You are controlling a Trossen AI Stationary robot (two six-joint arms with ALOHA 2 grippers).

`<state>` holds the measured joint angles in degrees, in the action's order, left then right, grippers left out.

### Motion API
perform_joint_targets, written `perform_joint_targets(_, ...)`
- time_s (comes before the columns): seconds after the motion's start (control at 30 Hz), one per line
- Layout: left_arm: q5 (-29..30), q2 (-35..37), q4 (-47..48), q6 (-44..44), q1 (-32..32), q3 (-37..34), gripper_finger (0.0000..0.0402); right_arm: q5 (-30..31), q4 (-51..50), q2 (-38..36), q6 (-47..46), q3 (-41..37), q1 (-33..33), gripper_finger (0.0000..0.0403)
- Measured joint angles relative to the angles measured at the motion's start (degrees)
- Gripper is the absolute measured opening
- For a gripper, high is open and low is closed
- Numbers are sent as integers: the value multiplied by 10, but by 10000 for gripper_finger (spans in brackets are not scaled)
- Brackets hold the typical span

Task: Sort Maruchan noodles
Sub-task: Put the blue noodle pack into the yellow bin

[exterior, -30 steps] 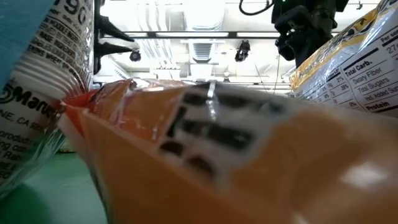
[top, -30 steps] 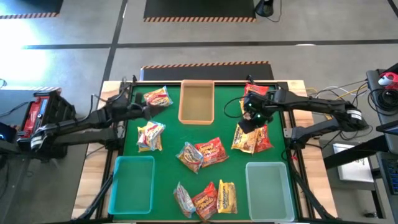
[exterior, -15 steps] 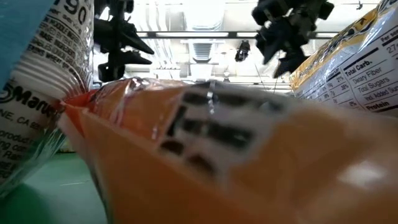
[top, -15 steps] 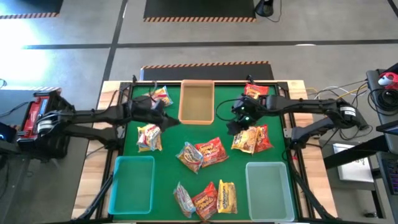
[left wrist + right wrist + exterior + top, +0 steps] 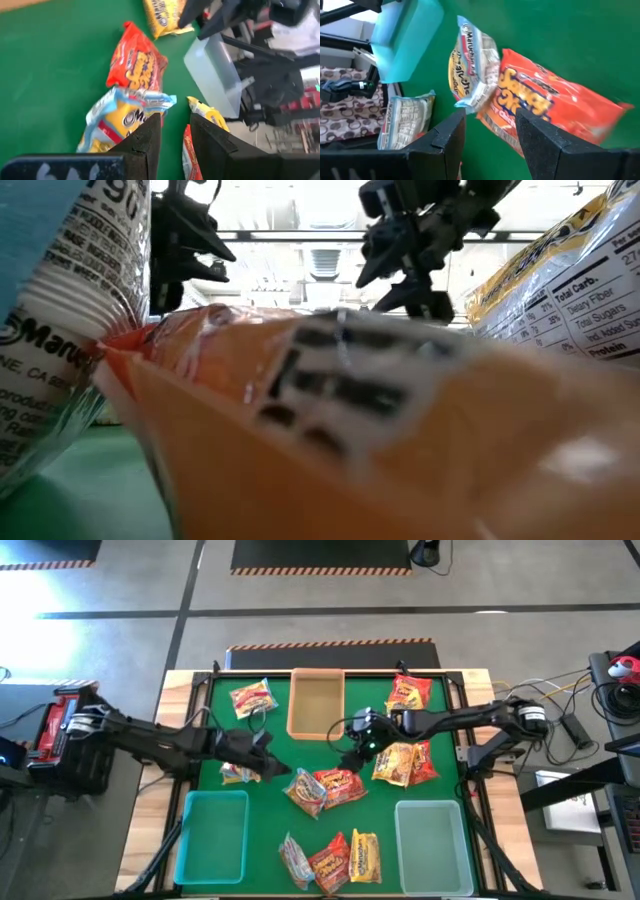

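From above, Maruchan noodles [image 5: 325,787] lay scattered over the green worktop [image 5: 270,802]. The left gripper [image 5: 272,762] and right gripper [image 5: 353,743] hung either side of the central red-and-silver pair, fingers apart, holding nothing. Only the low view showed packets pressed against its lens, both grippers raised behind.

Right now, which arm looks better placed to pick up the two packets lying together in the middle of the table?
Probably the right: its open gripper hangs just beside the middle packets. The left gripper is also open and near, so it's close.
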<state>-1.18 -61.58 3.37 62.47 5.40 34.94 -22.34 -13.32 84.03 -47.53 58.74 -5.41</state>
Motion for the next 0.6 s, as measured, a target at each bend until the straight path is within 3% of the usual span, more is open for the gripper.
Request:
perform_joint_targets(0.17, 85, -19, 5, 101, 75, 5, 87, 1, 53, 41, -9, 0, 27, 164)
perform_joint_targets(0.33, 152, -72, 16, 162, 128, 29, 84, 47, 58, 70, 5, 17, 55, 164)
perform_joint_targets(0.6, 163, -193, 60, 147, 158, 123, 84, 86, 43, 114, 40, 81, 78, 164)
